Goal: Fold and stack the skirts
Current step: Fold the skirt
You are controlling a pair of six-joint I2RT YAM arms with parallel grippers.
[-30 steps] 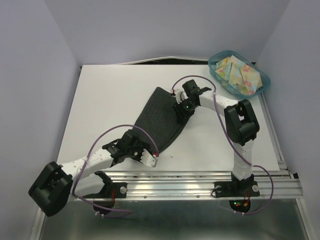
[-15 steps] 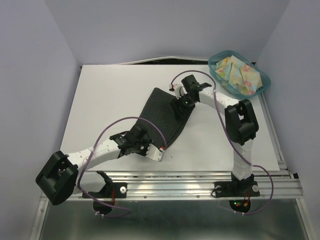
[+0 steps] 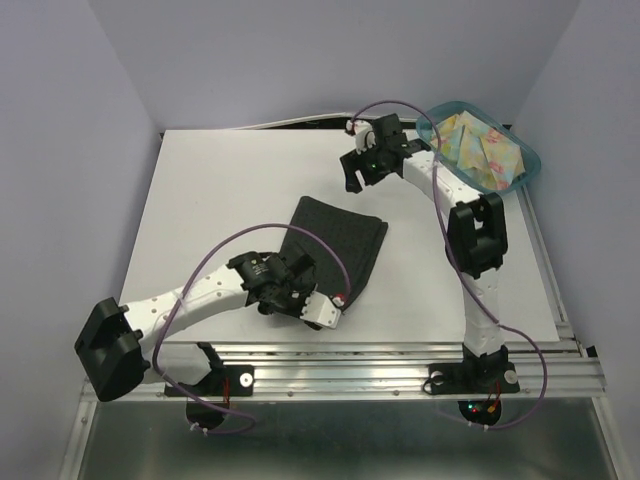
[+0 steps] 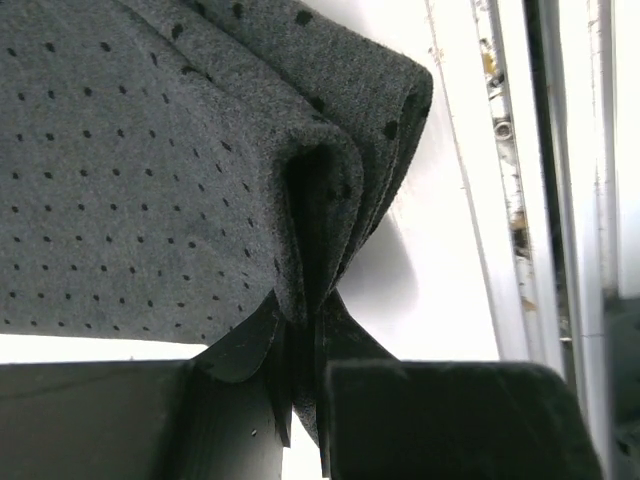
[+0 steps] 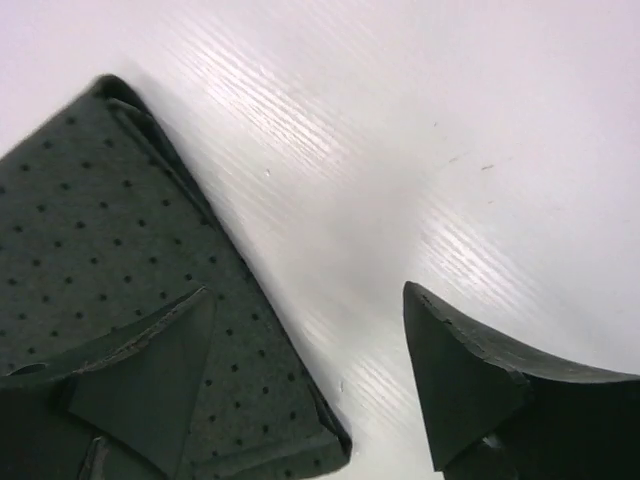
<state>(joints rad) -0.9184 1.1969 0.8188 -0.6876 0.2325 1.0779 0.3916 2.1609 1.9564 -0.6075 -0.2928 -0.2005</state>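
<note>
- My left arm reaches low along the near edge of the table [image 3: 220, 190]. My left gripper [image 4: 303, 312] is pinched tight on a bunched fold of the charcoal skirt [image 3: 338, 232], which lies folded mid-table.
- My right arm stretches far back, with my right gripper [image 3: 352, 172] spread wide and holding nothing.
- The floral skirt [image 3: 478, 150] sits in the teal bin [image 3: 530, 160] at the far right corner.

Charcoal skirt [image 3: 335, 235] folded, floral skirt [image 3: 480, 150] bunched

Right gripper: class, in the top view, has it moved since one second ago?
Yes. The right gripper has lifted off the dark skirt and moved toward the far edge of the table, now about level with the teal bin.
</note>
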